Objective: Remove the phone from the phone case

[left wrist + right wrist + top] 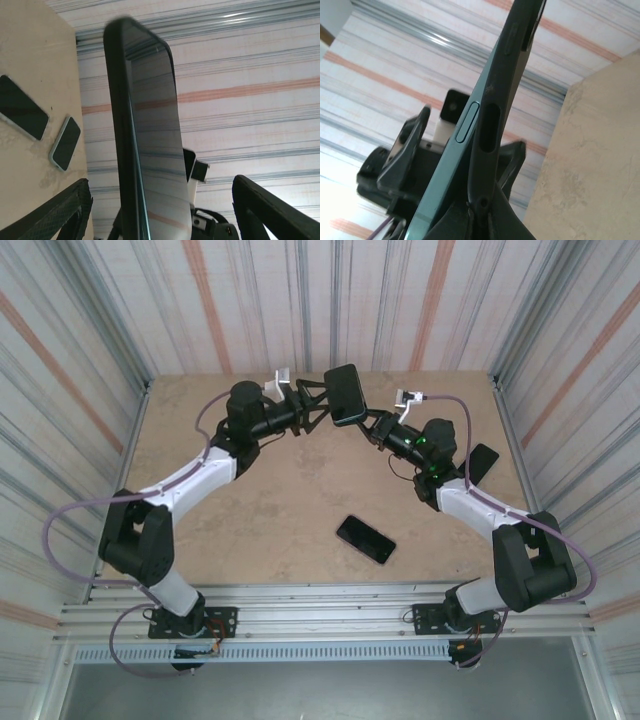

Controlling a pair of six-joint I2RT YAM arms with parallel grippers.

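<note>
Gaping case (pixel 497 80) off phone (pixel 452 170) (right wrist)

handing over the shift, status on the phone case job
Right gripper shut on black-cased teal-edged phone, held aloft. Left gripper open around it, not touching. Two loose dark phones lie below, out of the way.

Phone (pixel 452 160) and case (pixel 492 85) are up in mid-air, standing on end! Teal metal edge, glossy dark screen, and that edge is fanning out of the black case along one side.
</note>
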